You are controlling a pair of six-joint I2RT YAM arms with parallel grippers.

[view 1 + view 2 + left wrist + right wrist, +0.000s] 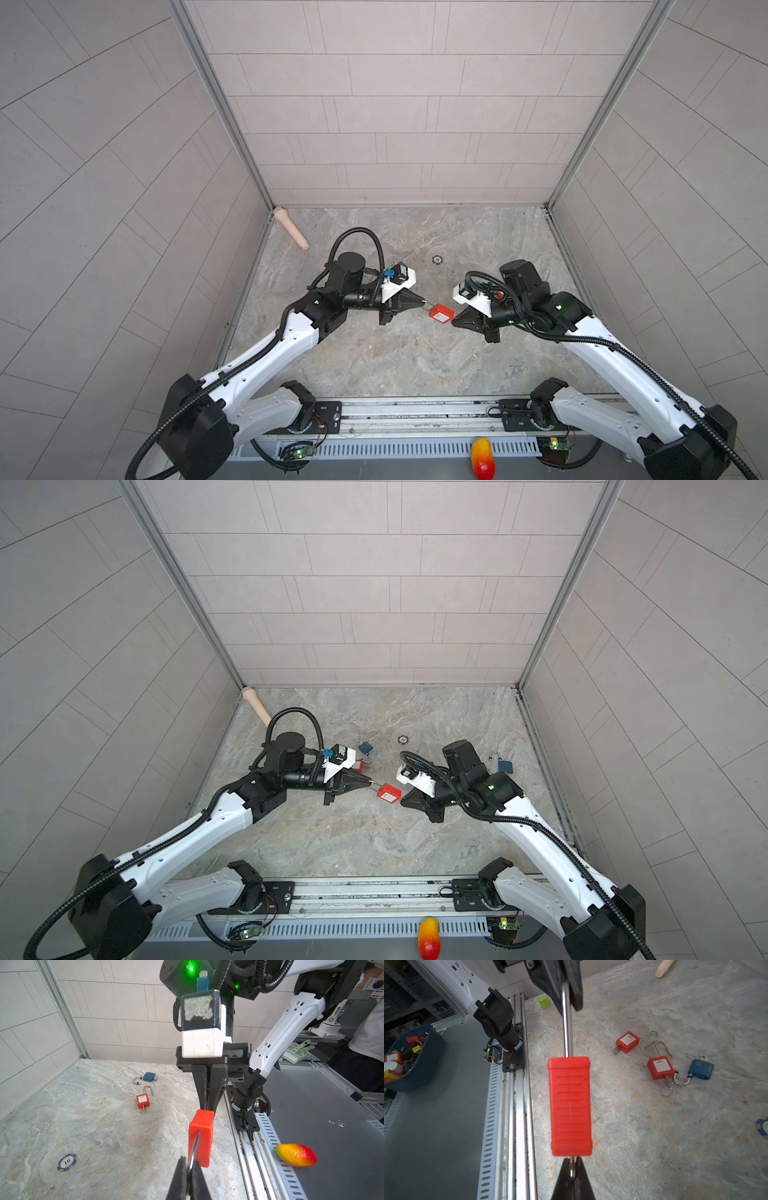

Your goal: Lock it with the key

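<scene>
Red plastic padlock, a ribbed block with a long steel shackle, held in the air between two robot grippers above a grey marbled stone surface. The left gripper is clenched on the loop of the shackle, so the red body sits just beyond its fingertips. The right gripper meets the opposite end of the body. Its jaws are clenched on a small silver metal key seated in the keyway, and only a sliver of the key's head shows between the tips. We cannot tell from these views whether the shackle is pushed fully home.

We judge the step in hand to be the turn of the key. To do it well, we would hold the shackle tight in the left gripper so the body cannot swing round the shackle leg. We would press body and shackle together along their shared line. We would then roll the right wrist about the key's own axis with no sideways push, since a thin key may slip or bend. Below and behind the left gripper, a spare red padlock and a blue padlock lie on the surface, well apart from the work.
</scene>
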